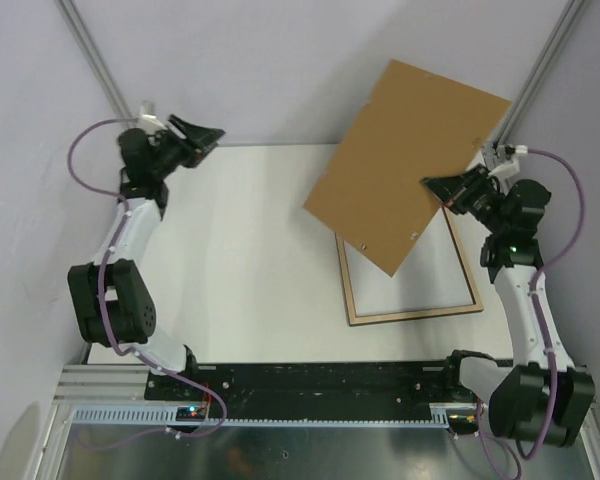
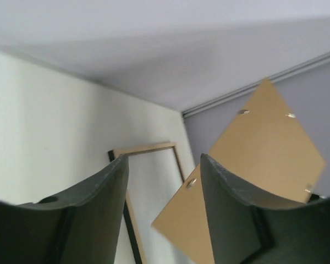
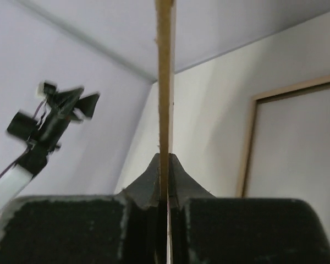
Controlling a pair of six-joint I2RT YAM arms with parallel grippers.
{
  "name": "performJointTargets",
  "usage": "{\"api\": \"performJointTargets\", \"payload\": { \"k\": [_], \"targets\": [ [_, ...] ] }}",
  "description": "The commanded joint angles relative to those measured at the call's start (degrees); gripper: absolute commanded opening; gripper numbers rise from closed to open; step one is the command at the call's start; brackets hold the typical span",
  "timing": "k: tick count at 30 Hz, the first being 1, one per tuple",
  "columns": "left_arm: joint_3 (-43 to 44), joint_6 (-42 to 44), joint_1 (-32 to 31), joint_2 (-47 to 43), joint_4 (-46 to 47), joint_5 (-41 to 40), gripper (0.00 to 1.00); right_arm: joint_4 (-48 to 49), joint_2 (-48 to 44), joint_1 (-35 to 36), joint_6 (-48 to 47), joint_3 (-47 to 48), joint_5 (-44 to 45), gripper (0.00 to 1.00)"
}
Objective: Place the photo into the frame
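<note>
Right end effector [image 1: 448, 187] clamps the edge of the brown backing board [image 1: 400, 160], raised at upper right over the frame [image 1: 412, 313] on the desk [image 1: 250, 250]. Left end effector [image 1: 198, 133] part open, upper left.

Overhead view, wrist views low — sharing frame [image 1: 415, 313]

A plain brown backing board [image 1: 405, 165] hangs tilted in the air, clamped at 1 edge between the jaws of the right gripper [image 1: 427, 183] and rising edge-on straight ahead of them. Small shiny spots on its face may be metal tabs. A white table [image 1: 250, 250] lies below those jaws, with pale lilac walls [image 1: 280, 60] beyond.
</note>
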Motion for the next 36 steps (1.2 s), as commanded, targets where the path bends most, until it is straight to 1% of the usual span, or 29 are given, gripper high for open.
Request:
{"api": "performJointTargets", "payload": {
  "k": [1,4,7,11,15,20,24,27,36],
  "targets": [
    [0.67,12.63,-11.81,0.01,-20.14,-18.01,0.56,-17.0,-7.21,-1.75,-7.35,3.73,15.56,0.0],
    [-0.02,14.58,-20.09,2.23,-24.47,-27.57,0.52,-22.52,-8.14,-1.62,-8.52,6.59,19.91,0.0],
    [0.15,15.59,-29.03,5.69,-26.92,-35.08,0.5,-25.37,-8.32,-1.44,-9.43,9.23,22.79,0.0],
    [0.44,14.86,-37.24,10.12,-27.77,-40.31,0.49,-28.87,-7.41,-1.3,-9.81,12.77,27.17,0.0],
    [1.12,15.15,-42.83,13.33,-28.25,-42.69,0.49,-30.28,-6.84,-0.79,-9.01,14.54,31.2,0.0],
    [2.33,16.14,-48.04,16.47,-29.06,-44.3,0.49,-30.74,-5.26,3.69,-10.02,16.63,36.15,0.0],
    [3.95,17.12,-50.77,19.08,-30.12,-45.26,0.49,-31.12,-4.51,7.49,-11.3,17.53,40.11,0.0],
    [5.05,17.45,-52.1,21.0,-30.46,-45.64,0.49,-31.24,-3.97,9.41,-11.8,17.94,41.39,0.0],
    [7.85,17.96,-53.84,25.32,-30.27,-44.31,0.49,-31.82,-3.89,12.09,-12.55,18.2,45.38,0.0]
  ]
}}
